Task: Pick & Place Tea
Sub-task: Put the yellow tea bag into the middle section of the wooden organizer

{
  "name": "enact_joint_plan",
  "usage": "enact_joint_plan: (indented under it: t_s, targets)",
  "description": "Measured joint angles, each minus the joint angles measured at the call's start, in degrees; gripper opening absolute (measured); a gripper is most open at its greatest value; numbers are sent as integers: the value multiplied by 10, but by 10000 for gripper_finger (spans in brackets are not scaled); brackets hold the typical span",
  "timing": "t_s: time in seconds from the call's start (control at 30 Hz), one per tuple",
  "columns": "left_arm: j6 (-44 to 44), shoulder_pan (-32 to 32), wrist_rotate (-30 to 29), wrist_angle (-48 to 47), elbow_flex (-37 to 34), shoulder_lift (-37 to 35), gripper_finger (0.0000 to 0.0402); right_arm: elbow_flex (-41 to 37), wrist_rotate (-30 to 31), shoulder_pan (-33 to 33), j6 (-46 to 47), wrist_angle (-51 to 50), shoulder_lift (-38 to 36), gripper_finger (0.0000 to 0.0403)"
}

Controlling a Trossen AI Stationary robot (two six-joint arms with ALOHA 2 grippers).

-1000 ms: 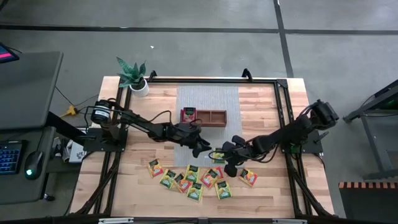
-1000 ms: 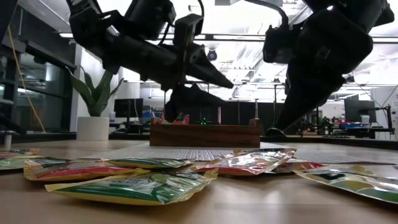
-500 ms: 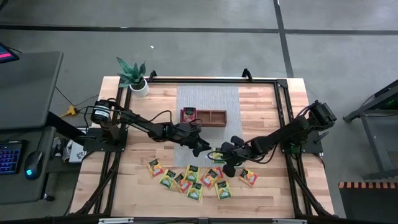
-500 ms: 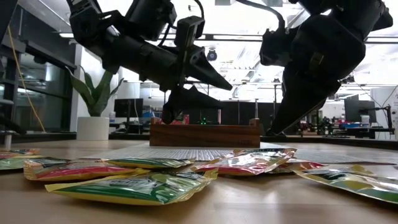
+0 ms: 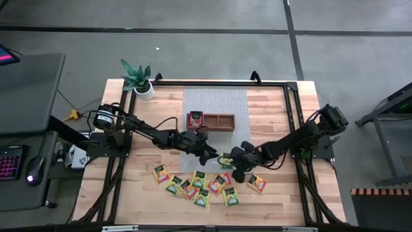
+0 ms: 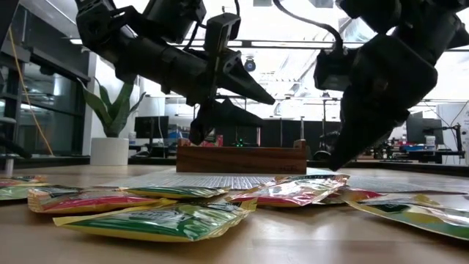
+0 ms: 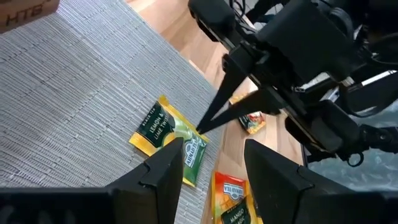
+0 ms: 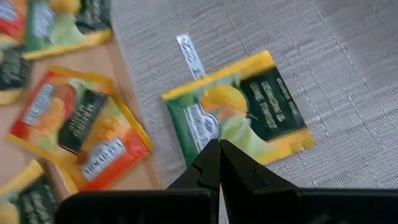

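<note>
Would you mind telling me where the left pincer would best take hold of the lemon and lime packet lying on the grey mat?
The green-and-yellow tea packet lies flat on the grey mat, so probably come straight down and pinch an edge. The right pincer, shut, rests its tip on the packet's end nearest the wood. The yellow-bordered end further onto the mat looks free, and the part-open left pincer hovers higher up, off to the packet's left.

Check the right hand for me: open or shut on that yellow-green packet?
Shut, and holding nothing: the right hand has its fingers pressed together, tips resting on the yellow-green packet, which lies flat on the grey mat.

the green-and-yellow tea packet (image 7: 169, 134) reads "lemon & lime twist"; most other labels stay unreadable.
</note>
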Motion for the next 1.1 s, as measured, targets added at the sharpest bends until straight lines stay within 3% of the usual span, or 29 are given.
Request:
enact_joint_plan:
  t_s: [0.27,0.57,0.67,1.1]
  targets:
    - [-6,1,14,0,41,40,167,0,3,0,5,24,0,0]
    - [4,1,27,-80,90,67,167,-1,4,5,11,27,2,0]
    - [8,1,29,-58,110,78,167,-1,1,6,13,30,11,0]
    - [-24,1,35,-98,106,99,167,1,-14,13,39,63,60,0]
